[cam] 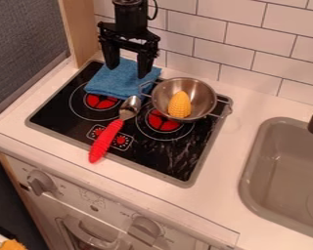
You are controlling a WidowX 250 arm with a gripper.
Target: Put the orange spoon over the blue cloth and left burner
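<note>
The gripper [127, 71] hangs at the upper left with its two fingers wide apart and nothing held between them. Below and behind its fingertips is the folded blue cloth [121, 84], which lies at the back left of the stove and partly covers the left burner [100, 101]. A spoon with a red-orange handle [107, 139] lies slanted across the middle of the stove, its metal bowl toward the back, between the two burners and close to the cloth's front edge. The handle's end reaches the stove's front rim.
A metal pan [164, 93] holding a yellow corn cob [179, 104] stands at the back right, partly over the right burner [163, 122]. A grey sink [251, 171] with a dark faucet is at the right. The tiled wall [244, 34] rises behind the counter [218, 195].
</note>
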